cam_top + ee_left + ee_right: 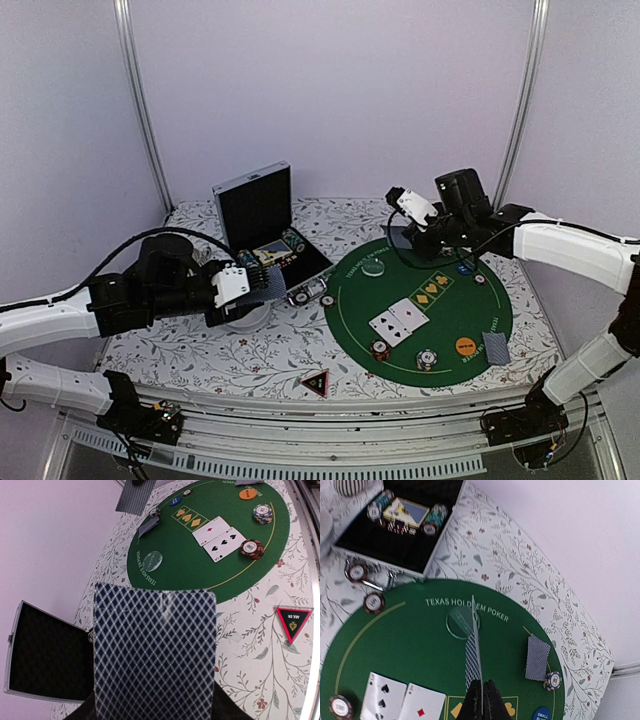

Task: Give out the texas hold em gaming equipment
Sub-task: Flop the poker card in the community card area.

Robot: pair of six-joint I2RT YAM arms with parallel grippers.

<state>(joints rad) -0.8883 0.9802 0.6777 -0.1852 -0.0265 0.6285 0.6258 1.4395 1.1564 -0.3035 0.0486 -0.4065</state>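
My left gripper [252, 283] is part open around a blue-backed playing card [155, 655] and holds it above the white bowl [250, 318], left of the green mat [440, 330]. The card hides its fingers in the left wrist view. My right gripper [482, 700] is shut on another card [476, 650], seen edge-on, above the mat's far side. Two face-up cards [398, 320] lie mid-mat. Face-down cards lie at the far rim [538, 657] and the near right [495, 347]. Striped chips [380, 349] [428, 358], an orange disc [465, 346] and a blue disc [465, 268] sit on the mat. The black triangle [316, 383] lies near the front edge.
An open black case [262, 215] with chip stacks and a deck box [407, 512] stands at the back left. Two loose chips [300, 297] [327, 300] lie by the mat's left rim. A clear disc [461, 621] lies on the mat. A striped mug [350, 486] stands beside the case.
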